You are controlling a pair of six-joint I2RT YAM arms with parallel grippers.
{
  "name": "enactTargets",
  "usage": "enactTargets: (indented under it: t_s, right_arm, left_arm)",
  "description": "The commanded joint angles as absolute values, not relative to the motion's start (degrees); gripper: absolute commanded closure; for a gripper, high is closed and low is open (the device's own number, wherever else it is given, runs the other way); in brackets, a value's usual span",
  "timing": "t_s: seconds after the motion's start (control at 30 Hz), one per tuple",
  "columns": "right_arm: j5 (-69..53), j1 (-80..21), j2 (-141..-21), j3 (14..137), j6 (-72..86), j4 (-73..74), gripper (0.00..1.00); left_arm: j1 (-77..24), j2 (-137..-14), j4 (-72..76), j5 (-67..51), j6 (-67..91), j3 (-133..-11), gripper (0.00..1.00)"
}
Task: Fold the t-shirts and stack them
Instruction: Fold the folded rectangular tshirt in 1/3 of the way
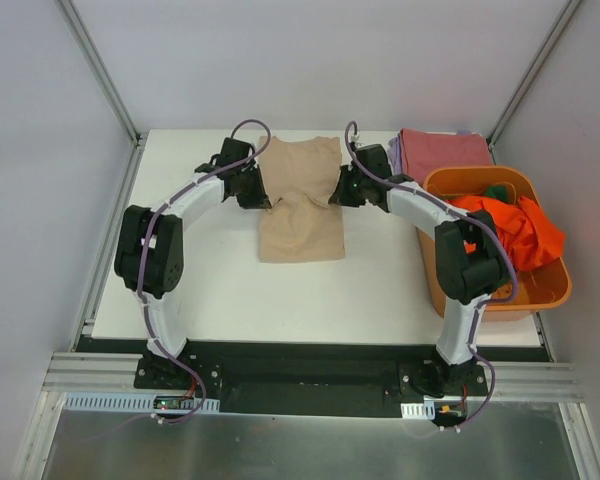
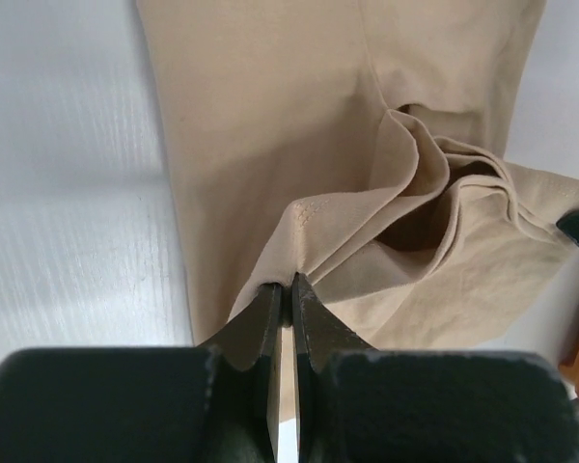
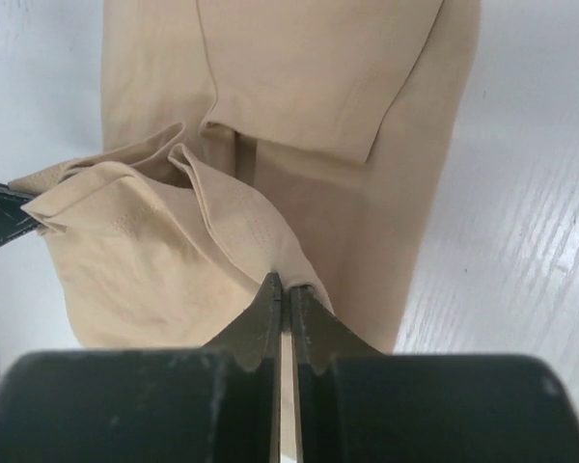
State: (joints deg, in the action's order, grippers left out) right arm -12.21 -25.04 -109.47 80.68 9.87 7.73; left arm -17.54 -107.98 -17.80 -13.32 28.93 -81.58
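A beige t-shirt (image 1: 300, 205) lies lengthwise in the middle of the white table. My left gripper (image 1: 264, 196) is shut on its left edge; the left wrist view shows the pinched fold at the fingertips (image 2: 288, 282) and the cloth (image 2: 270, 116) stretching away. My right gripper (image 1: 334, 196) is shut on its right edge, pinching the cloth (image 3: 309, 106) at its tips (image 3: 284, 282). The shirt's middle is lifted and bunched between the two grippers. A folded dusty red shirt (image 1: 445, 152) lies on a lavender one at the back right. A bright orange shirt (image 1: 515, 232) and a dark green one (image 1: 498, 191) sit in the tub.
A rigid orange plastic tub (image 1: 550, 290) stands along the table's right side, close to my right arm. Grey walls enclose the table on three sides. The table's left edge (image 1: 110, 260) runs beside my left arm.
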Motion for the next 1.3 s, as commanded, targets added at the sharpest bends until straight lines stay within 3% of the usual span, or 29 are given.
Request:
enactTargets:
  t_s: [0.0,0.23,0.27,0.3,0.4,0.47,0.5,0.53,0.57,0.6,0.8,0.93,1.27]
  right_arm:
    - [-13.4,-24.2,-112.1,85.0,9.8,5.5,1.0]
    - [-14.1,-23.0,-115.0,86.0,11.1,5.5,0.9]
    - [-14.4,-22.9,-115.4,86.2,11.4,5.5,0.87]
    - [-14.7,-22.6,-115.5,86.6,11.4,5.5,0.83]
    - [-15.4,-22.1,-114.7,88.1,10.5,7.5,0.36]
    - [-15.6,-22.0,-113.0,88.2,8.8,9.0,0.19]
    - [-15.6,-22.1,-111.7,87.6,8.4,9.3,0.04]
    - [-15.5,-22.0,-110.3,86.1,8.2,9.5,0.04]
    - [-15.2,-22.0,-108.6,84.3,8.2,9.6,0.04]
    - [-14.9,-22.1,-107.0,82.5,8.2,9.5,0.04]
    - [-20.9,-23.2,-96.3,70.1,6.9,4.0,0.04]
    - [-25.8,-24.6,-94.0,65.7,7.0,-1.7,0.04]
    - [-27.3,-24.4,-112.9,82.2,7.6,-0.3,0.04]
  left_arm:
    - [-16.2,-110.4,-17.8,-16.8,27.1,-85.2,0.99]
    - [-14.5,-115.2,-18.8,-21.4,26.7,-88.0,0.81]
    - [-14.3,-115.4,-18.8,-21.5,26.6,-88.3,0.77]
    - [-14.2,-115.3,-18.9,-21.5,26.6,-88.5,0.65]
    - [-13.9,-113.3,-19.3,-20.4,26.6,-88.2,0.47]
    - [-13.9,-110.8,-19.4,-19.0,26.7,-86.9,0.32]
    - [-13.9,-109.4,-19.3,-18.4,26.8,-86.0,0.26]
    - [-13.9,-108.0,-19.3,-17.7,27.0,-85.0,0.18]
    - [-13.9,-106.4,-19.3,-17.0,27.3,-83.6,0.03]
    - [-14.0,-104.9,-19.3,-16.8,27.4,-82.1,0.01]
    - [-14.6,-96.6,-16.8,-18.1,29.4,-72.7,0.01]
    - [-15.2,-96.7,-9.5,-27.4,30.0,-70.7,0.01]
    - [-15.5,-116.3,-9.6,-23.8,28.9,-88.0,0.01]
